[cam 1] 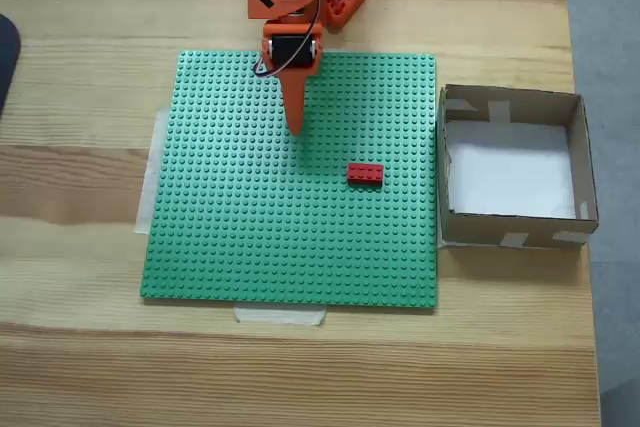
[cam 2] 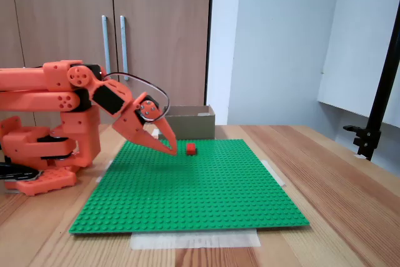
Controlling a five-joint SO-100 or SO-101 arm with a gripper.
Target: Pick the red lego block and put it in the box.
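The red lego block lies flat on the green studded baseplate, right of its middle; from the side it is a small red brick. My orange gripper hangs over the baseplate up and to the left of the block, its fingers closed to one point with nothing between them. In the side-on fixed view the gripper tips down just left of the block, apart from it. The box, brown cardboard with a white floor, stands empty right of the baseplate, and behind the block in the side-on view.
The green baseplate is taped to a wooden table. The arm's orange base sits at the plate's far edge. A black stand rises at the table's right side in the side-on view.
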